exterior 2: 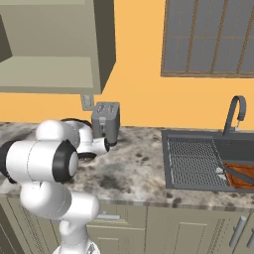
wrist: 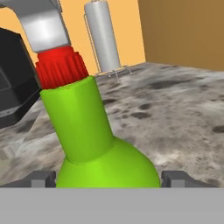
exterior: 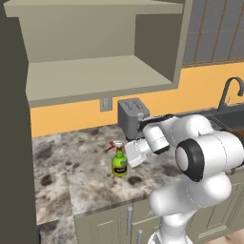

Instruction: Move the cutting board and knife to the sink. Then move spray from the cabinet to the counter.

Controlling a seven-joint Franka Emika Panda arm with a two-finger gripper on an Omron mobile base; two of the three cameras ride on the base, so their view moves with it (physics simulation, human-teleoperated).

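The green spray with its red-and-white nozzle stands upright on the speckled counter, in front of the toaster. My gripper reaches it from the right and is closed on it, one finger on each side of the bottle's body. In the hand view the spray sits between the fingertips, touching both. The open-fronted cabinet hangs above with a bare shelf. Off to the right, the cutting board lies in the sink with the knife slanting across it.
A grey toaster stands against the wall just behind the bottle. A white paper-towel roll stands farther along the counter. The curved faucet rises behind the sink. A tall dark panel bounds the counter's left end.
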